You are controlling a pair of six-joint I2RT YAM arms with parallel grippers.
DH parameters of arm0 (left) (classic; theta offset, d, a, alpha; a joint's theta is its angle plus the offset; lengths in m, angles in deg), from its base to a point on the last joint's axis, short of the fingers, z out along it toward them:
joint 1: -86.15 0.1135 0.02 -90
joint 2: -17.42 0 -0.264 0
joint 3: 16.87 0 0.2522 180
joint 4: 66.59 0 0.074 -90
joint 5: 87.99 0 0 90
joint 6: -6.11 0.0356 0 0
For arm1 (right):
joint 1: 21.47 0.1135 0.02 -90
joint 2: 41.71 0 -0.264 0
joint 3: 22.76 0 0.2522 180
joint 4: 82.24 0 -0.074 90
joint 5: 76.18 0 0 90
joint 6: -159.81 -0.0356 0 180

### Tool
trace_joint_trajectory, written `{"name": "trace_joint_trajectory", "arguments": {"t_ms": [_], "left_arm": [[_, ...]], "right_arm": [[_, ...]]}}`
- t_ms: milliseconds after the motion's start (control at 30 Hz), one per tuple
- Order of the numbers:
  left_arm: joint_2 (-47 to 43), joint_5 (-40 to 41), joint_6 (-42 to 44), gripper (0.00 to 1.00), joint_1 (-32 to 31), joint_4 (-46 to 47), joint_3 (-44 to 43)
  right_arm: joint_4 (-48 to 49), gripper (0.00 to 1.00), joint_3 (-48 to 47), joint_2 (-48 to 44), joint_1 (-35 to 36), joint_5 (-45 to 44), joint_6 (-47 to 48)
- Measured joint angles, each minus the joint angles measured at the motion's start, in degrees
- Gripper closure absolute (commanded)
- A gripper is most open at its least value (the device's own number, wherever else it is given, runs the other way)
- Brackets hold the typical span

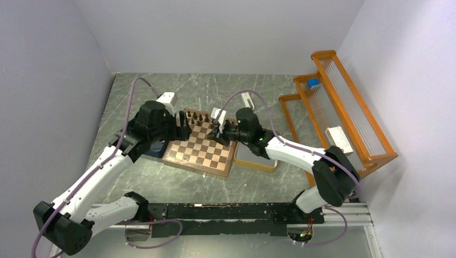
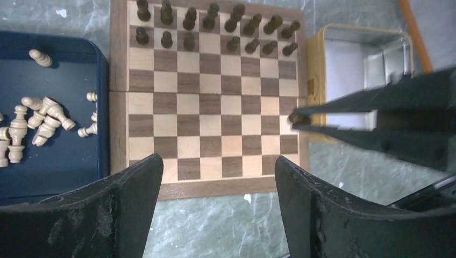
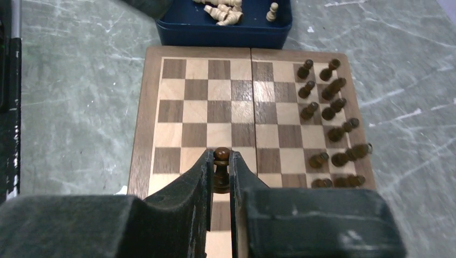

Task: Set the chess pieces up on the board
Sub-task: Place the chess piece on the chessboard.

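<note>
Chess pieces | dark brown, slim, upright | two rows, board edge

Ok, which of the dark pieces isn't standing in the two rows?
The dark pawn clamped in the right pincer, near a side edge of the board. The other dark pieces all stand in two rows at one end.

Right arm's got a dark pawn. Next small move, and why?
Probably carry the pawn to the one empty square in the pawn row and lower it. The right fingers are shut on it above the board, and that row seems to hold only seven.
</note>
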Motion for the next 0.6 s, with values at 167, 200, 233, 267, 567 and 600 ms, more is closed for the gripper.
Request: {"name": "trace_joint_trajectory", "arguments": {"t_ms": [167,200,233,267,567,600], "left_arm": [[3.19,-4.74,-0.87,0.19,8.22,-1.25,-4.96],[3.5,-5.7,-1.05,0.19,9.53,-1.55,-5.84],[3.63,-6.4,-1.18,0.19,11.61,-1.64,-6.21],[3.8,-7.61,-1.42,0.2,13.44,-1.77,-6.64],[5.4,-16.37,-3.48,0.21,22.91,-1.53,-4.42],[5.42,-16.98,-3.52,0.21,23.06,-1.49,-3.58]], "right_arm": [[8.59,0.97,0.39,6.29,4.39,-3.98,-2.12],[10.01,0.97,0.39,7.52,5.2,-4.83,-2.47],[11.08,0.97,0.39,8.63,5.95,-5.9,-2.62],[11.96,0.97,0.39,9.75,6.6,-7.02,-2.58],[16.59,0.95,-1.95,17.84,8.92,-13.07,-1.29],[16.65,0.95,-2.58,18.8,8.92,-13.66,-1.01]]}}
